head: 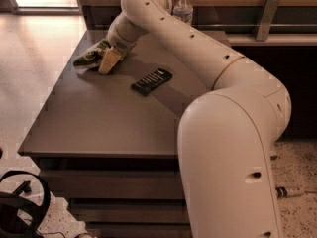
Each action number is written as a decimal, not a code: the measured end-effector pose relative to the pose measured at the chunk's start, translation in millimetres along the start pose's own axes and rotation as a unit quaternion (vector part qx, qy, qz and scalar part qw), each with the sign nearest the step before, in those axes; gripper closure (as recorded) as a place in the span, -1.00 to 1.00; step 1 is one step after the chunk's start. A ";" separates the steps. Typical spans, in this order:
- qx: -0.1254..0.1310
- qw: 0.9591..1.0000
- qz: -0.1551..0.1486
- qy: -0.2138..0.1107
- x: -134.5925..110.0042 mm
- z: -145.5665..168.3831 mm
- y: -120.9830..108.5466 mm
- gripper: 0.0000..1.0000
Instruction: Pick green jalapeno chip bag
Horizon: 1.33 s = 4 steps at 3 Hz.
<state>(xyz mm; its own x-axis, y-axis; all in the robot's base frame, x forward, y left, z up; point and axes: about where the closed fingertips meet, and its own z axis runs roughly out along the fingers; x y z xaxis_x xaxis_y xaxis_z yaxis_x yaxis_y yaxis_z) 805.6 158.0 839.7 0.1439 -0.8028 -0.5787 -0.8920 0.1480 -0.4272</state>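
single view. the camera looks from high up, close behind the arm [233,148], facing forward and down across the counter [99,123]. the nearest arm segment fills the frame from 3 to 6 o'clock, very near the lens. the gripper [110,59] sits at 11 o'clock, at the counter's far side, beside the green jalapeno chip bag [88,57].
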 end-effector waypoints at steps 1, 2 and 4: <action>0.000 1.000 0.000 0.000 -1.2 -1.5 -0.9 0.28; -0.003 1.000 0.000 0.000 -1.2 2.1 1.3 0.78; -0.005 1.000 0.000 0.001 -1.1 4.9 3.1 1.00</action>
<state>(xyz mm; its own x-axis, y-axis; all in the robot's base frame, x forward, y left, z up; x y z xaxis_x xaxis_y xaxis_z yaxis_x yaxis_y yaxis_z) 804.8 162.2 835.6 0.1441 -0.8036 -0.5775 -0.8962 0.1414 -0.4205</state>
